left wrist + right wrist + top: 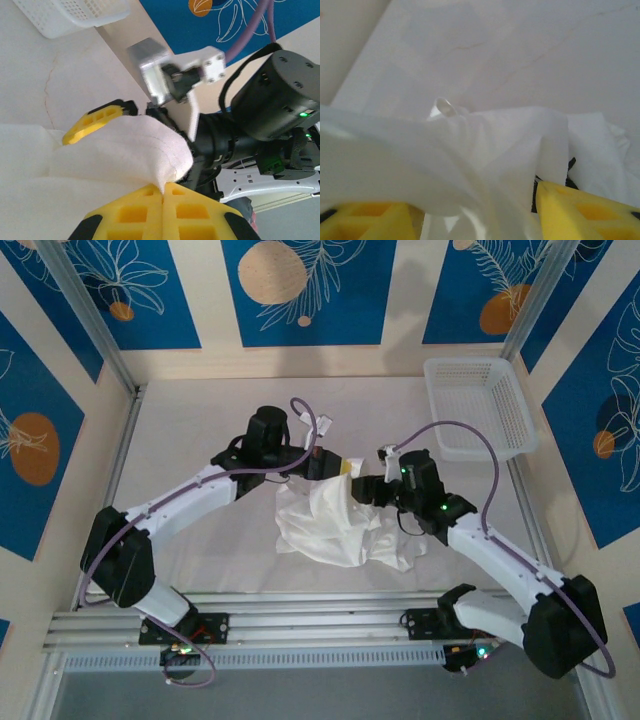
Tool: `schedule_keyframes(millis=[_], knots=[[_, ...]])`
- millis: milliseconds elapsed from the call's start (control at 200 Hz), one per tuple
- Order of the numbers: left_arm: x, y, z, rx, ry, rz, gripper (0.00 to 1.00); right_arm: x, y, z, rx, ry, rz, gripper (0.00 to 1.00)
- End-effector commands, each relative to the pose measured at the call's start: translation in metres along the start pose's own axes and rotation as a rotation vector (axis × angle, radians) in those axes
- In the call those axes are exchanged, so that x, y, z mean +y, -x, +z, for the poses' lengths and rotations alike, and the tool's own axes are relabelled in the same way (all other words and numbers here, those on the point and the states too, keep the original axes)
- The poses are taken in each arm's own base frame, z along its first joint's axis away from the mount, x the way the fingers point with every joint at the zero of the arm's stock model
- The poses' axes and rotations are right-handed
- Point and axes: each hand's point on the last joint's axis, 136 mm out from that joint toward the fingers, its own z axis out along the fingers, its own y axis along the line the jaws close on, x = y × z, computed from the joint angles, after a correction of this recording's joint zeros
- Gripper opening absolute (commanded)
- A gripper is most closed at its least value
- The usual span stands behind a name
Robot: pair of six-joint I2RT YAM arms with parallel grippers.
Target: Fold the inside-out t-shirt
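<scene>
- Table (200,430): pale, smooth top under both arms. Both grippers work near its middle, tips nearly meeting.
- T-shirt (340,525): a white, crumpled heap. Its top edge is raised to the two grippers and the bulk sags below and behind them, toward the arm bases. It is not spread flat and no fold is made yet.
- Handling, my judgement: light, soft and limp, so it will droop from any single pinch and bunch up. It is neither fragile nor slippery, but loose layers may slide over each other. It is best taken at a seam or hem, at two well-separated points, so that it hangs open.
- Basket (480,405): white plastic lattice, well beyond the right gripper on its outer side. It plays no part in the job.
- Left gripper (164,192): yellow fingers pressed together, a stitched edge of the t-shirt (125,150) clamped between the tips. Cloth billows out just ahead of the tips toward the other arm.
- Right gripper (477,200): yellow fingers (585,212) stand apart, not clenched. Cloth (495,140) drapes loosely over and between them. I cannot tell whether anything rests firmly on either pad.
- The wrist views show only cloth at the fingertips. I cannot tell which part of the shirt it is, collar, sleeve or bottom.
</scene>
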Motion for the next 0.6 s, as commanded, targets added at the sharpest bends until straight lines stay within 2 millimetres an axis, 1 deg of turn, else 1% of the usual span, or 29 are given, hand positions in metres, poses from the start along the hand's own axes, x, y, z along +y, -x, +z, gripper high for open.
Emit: schedule_keyframes(millis=[0,45,90,155,205,240,305,365,405,425,525,595], knots=[[-0.022,0.012,-0.010,-0.037,-0.030,0.061,0.00,-0.003,0.010,0.002,-0.007,-0.055,0.035,0.56],[-0.022,0.013,-0.011,-0.039,-0.028,0.063,0.00,-0.003,0.005,0.006,0.030,-0.059,0.051,0.55],[-0.022,0.013,-0.013,-0.042,-0.022,0.064,0.00,-0.010,-0.003,0.008,0.079,-0.098,0.067,0.55],[-0.021,0.016,-0.021,-0.061,-0.008,0.066,0.00,-0.038,-0.017,0.004,0.155,-0.241,0.130,0.52],[-0.019,0.018,-0.029,-0.079,-0.002,0.065,0.00,-0.057,-0.024,-0.004,0.202,-0.303,0.185,0.48],[-0.018,0.019,-0.035,-0.088,0.005,0.061,0.00,-0.066,-0.026,-0.010,0.223,-0.312,0.232,0.47],[-0.014,0.018,-0.042,-0.093,0.020,0.057,0.00,-0.074,-0.029,-0.018,0.229,-0.282,0.287,0.47],[-0.011,0.018,-0.046,-0.095,0.026,0.054,0.00,-0.071,-0.029,-0.023,0.228,-0.227,0.291,0.47],[-0.008,0.016,-0.047,-0.094,0.030,0.051,0.00,-0.065,-0.028,-0.024,0.227,-0.184,0.286,0.47],[-0.008,0.016,-0.047,-0.093,0.031,0.050,0.00,-0.059,-0.028,-0.025,0.228,-0.153,0.281,0.45],[0.000,0.013,-0.044,-0.090,0.033,0.035,0.00,-0.025,-0.024,-0.024,0.209,0.054,0.272,0.28],[0.010,0.010,-0.040,-0.087,0.049,0.018,0.00,-0.002,-0.019,-0.026,0.176,0.187,0.269,0.11]])
